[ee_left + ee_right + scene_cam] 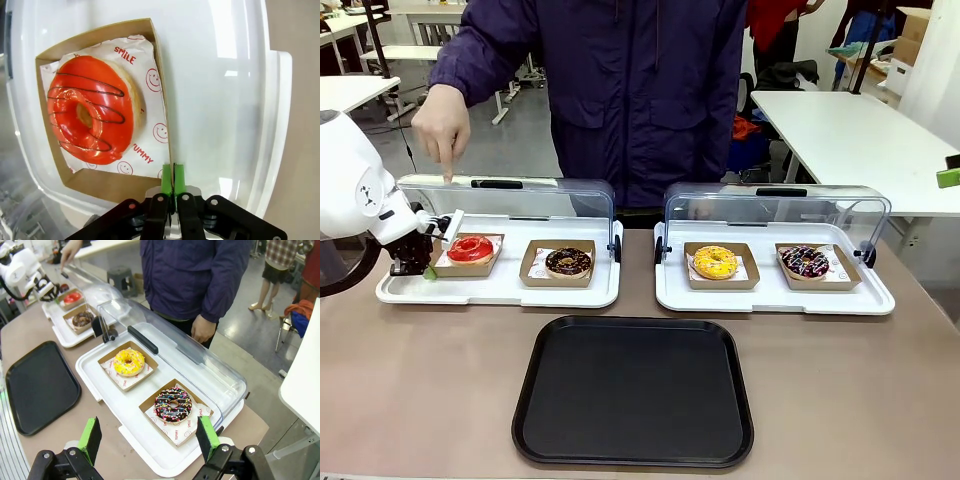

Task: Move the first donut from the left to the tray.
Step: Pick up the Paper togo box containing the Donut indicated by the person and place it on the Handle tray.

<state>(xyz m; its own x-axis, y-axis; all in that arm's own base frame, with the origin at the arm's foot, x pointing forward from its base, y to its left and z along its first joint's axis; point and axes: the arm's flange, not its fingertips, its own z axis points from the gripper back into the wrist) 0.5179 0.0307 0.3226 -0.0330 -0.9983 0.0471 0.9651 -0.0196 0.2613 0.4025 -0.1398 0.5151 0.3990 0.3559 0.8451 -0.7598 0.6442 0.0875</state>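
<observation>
The left arm (355,185) reaches in low from the side with its wrist bent down. The left gripper (426,268) has its green pads (167,176) pressed together on the thin wall of the holder (161,90). The right gripper (149,437) hangs high, fingers (90,439) spread wide. One hand (442,122) of the person points straight down with the forefinger — the other hand (202,330) hangs loose.
</observation>
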